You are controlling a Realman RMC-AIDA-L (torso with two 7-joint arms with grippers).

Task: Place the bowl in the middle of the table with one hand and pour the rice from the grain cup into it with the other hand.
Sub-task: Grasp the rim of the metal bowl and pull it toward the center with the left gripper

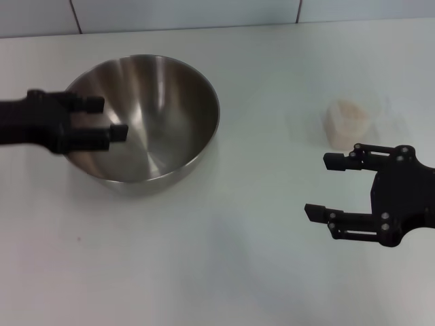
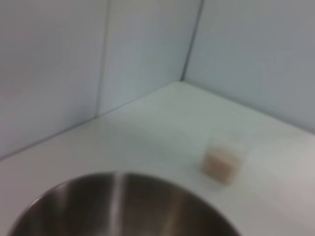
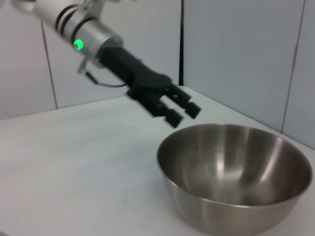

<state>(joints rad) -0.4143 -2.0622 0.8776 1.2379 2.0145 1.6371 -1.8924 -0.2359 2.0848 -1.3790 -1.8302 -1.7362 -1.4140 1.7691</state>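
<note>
Steel bowl (image 1: 146, 119) resting on the left half of the white desk (image 1: 224, 265), empty inside. Left gripper (image 1: 102, 119) poised over its near-left rim, fingers (image 1: 112, 132) parted, gripping nothing. Grain cup (image 1: 348, 122) of rice (image 1: 349, 109) upright far right, well apart. Right gripper (image 1: 323, 187) just before it, released wide. Tiled wall (image 1: 204, 12) behind.

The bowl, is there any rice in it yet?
Empty. The bowl shows only bare shiny metal inside; the rice sits in the upright cup.
</note>
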